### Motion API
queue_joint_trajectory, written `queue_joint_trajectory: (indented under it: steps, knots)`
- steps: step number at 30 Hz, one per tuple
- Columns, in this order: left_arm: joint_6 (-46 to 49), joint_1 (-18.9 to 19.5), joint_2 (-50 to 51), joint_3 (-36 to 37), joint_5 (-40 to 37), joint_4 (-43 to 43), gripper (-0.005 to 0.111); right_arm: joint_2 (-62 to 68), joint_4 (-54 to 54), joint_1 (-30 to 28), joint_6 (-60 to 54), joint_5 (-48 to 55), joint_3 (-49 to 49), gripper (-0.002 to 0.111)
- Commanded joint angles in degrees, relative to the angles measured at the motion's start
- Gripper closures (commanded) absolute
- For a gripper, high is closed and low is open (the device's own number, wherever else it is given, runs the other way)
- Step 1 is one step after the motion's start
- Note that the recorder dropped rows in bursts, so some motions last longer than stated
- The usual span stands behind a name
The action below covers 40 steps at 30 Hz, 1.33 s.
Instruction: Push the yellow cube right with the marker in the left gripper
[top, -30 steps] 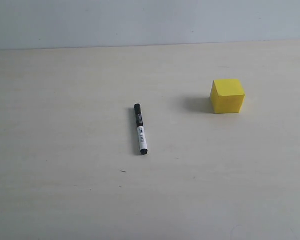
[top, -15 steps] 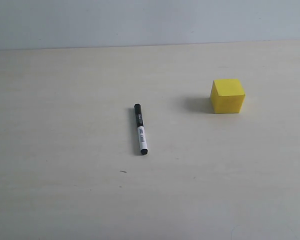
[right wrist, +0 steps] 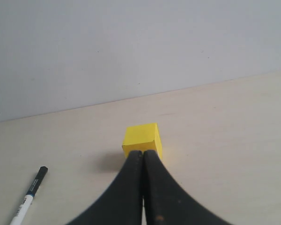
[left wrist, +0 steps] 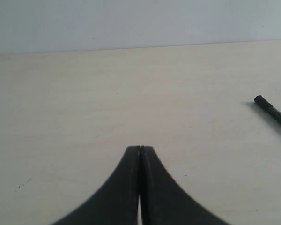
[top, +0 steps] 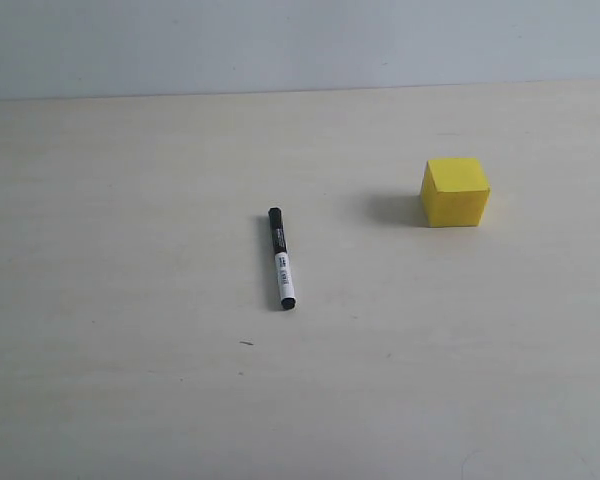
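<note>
From my station I see the marker (top: 281, 258) lying flat on the pale table (top: 130, 300). Nothing is holding it. Its black cap points toward the far wall (top: 280, 40), and its white printed barrel and black end point toward the near edge. The yellow cube (top: 455, 192) stands well apart from it, off to the right and a little farther back, casting a soft shadow on its left side. Through the left wrist camera, the left gripper (left wrist: 140, 149) has its two black fingers pressed together with nothing between them, and the marker's cap shows only at the edge of that picture, clear of the fingers. Through the right wrist camera, the right gripper (right wrist: 143, 152) is likewise pinched closed and empty. The cube sits straight beyond its tips, and the marker lies off to one side.
</note>
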<state>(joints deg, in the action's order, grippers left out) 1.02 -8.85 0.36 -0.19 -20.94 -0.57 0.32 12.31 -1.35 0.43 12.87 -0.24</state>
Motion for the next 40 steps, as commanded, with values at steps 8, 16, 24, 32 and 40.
queue_joint_trajectory:
  steps: [8, 16, 24, 32, 40]
  knots:
    - [0.25, 0.20, -0.36, 0.19, 0.51, 0.03, 0.107, -0.05, -0.03, 0.01, -0.43, -0.34, 0.24, 0.108]
    - [0.25, 0.20, -0.36, 0.19, 0.51, 0.03, 0.107, -0.05, -0.03, 0.01, -0.43, -0.34, 0.24, 0.108]
    - [0.37, -2.81, -0.36, 0.19, 0.51, 0.03, 0.107, -0.05, -0.03, 0.01, -0.43, -0.34, 0.24, 0.108]
    - [0.37, -3.23, -0.36, 0.19, 0.51, 0.03, 0.107, -0.05, -0.03, 0.01, -0.43, -0.34, 0.24, 0.108]
    - [0.37, -3.23, -0.36, 0.19, 0.51, 0.03, 0.107, -0.05, -0.03, 0.01, -0.43, -0.34, 0.24, 0.108]
